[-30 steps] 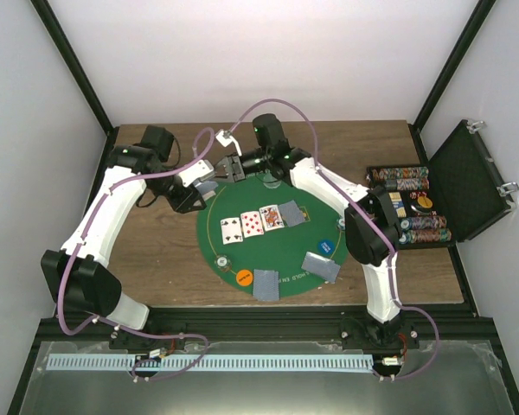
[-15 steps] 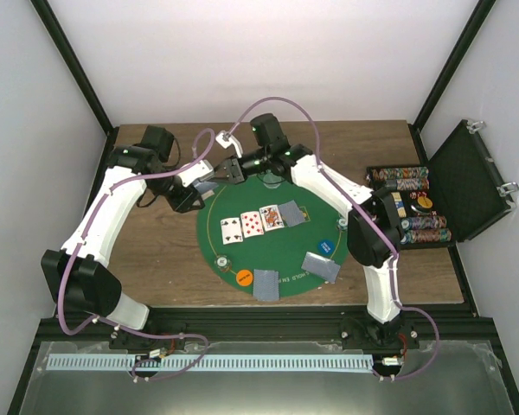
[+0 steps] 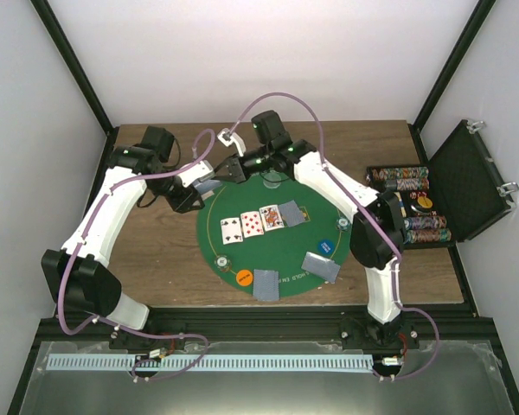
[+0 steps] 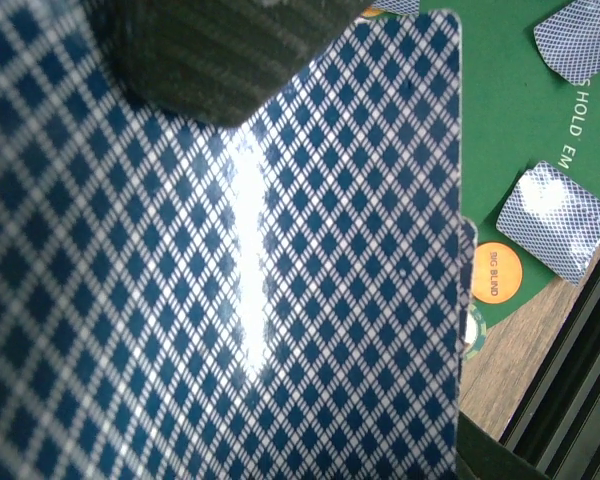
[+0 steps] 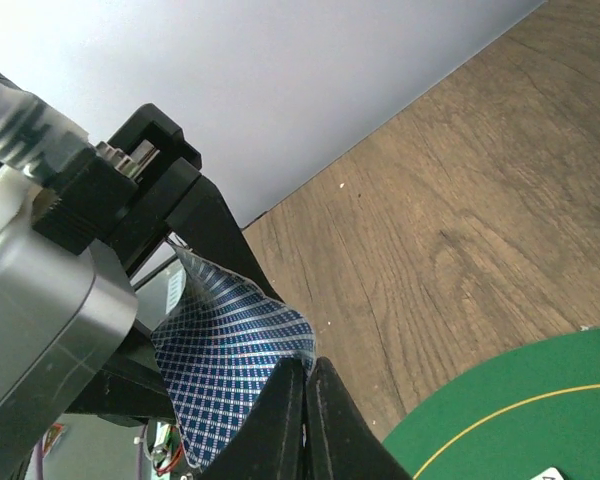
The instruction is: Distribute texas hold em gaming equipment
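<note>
My left gripper (image 3: 199,186) is shut on a stack of blue-checked-back cards (image 3: 208,184) at the green mat's (image 3: 281,251) far left edge. In the left wrist view the top card (image 4: 280,280) fills most of the frame. My right gripper (image 3: 226,169) is shut on that card's corner (image 5: 235,345), its fingertips (image 5: 292,385) pinched together. Face-up cards (image 3: 259,221) lie in a row mid-mat. Two face-down cards (image 3: 265,284) (image 3: 322,267), an orange disc (image 3: 244,277), a blue disc (image 3: 329,246) and a small chip (image 3: 219,261) lie near the front.
An open black case (image 3: 467,177) with rows of poker chips (image 3: 411,207) stands at the table's right. The wooden table (image 3: 156,251) shows left of the mat. Black frame posts stand at both back corners. A purple cable (image 3: 281,104) arcs over the right arm.
My right gripper has edged away from the stack held by my left gripper. The left arm and the things on the mat have not moved.
</note>
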